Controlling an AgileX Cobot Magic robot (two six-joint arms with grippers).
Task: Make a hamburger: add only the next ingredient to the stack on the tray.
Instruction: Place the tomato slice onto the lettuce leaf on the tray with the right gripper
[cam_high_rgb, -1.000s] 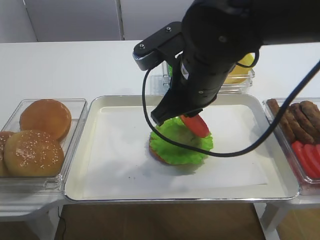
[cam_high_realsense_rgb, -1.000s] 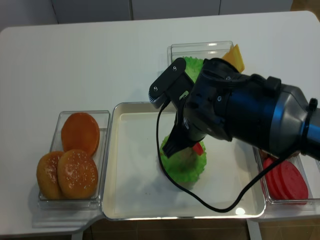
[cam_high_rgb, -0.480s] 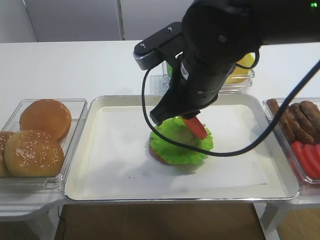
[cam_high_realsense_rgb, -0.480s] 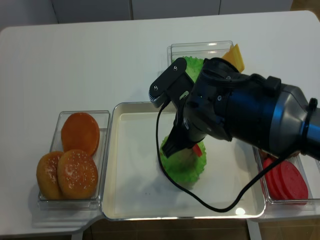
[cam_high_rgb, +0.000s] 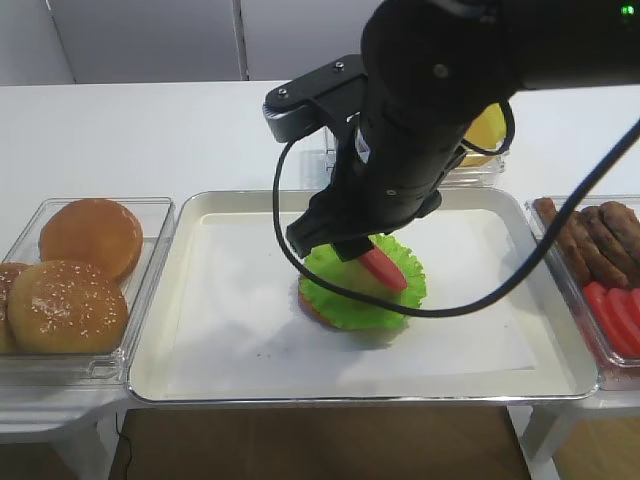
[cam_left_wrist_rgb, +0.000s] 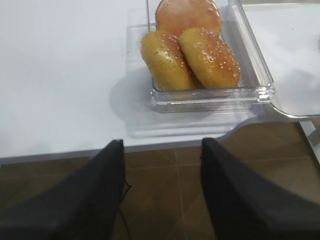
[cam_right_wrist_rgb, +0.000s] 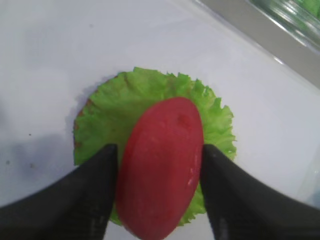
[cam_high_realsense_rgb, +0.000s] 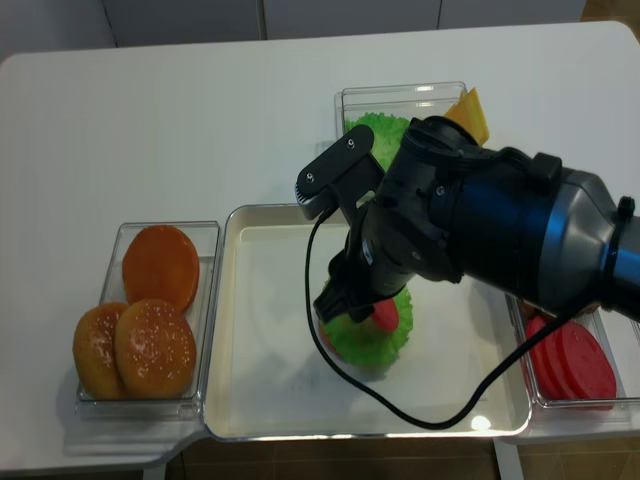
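1. The right gripper (cam_right_wrist_rgb: 159, 172) is right above the stack (cam_high_rgb: 360, 290), near the middle of the tray (cam_high_rgb: 200, 330).
2. The tomato slice (cam_right_wrist_rgb: 161, 165) sits tilted on the green lettuce, between the two dark fingers (cam_right_wrist_rgb: 90, 195).
3. The jaws are spread a bit, and I cannot tell if they press on the slice.
4. The left gripper (cam_left_wrist_rgb: 160, 165) is open and holds nothing, near the tub of buns (cam_left_wrist_rgb: 192, 50) by the table's front edge.

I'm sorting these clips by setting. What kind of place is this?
Probably a lab mock-up of a burger-assembly station: a white table, a lined metal tray holding the stack, and clear bins of buns and tomato slices.
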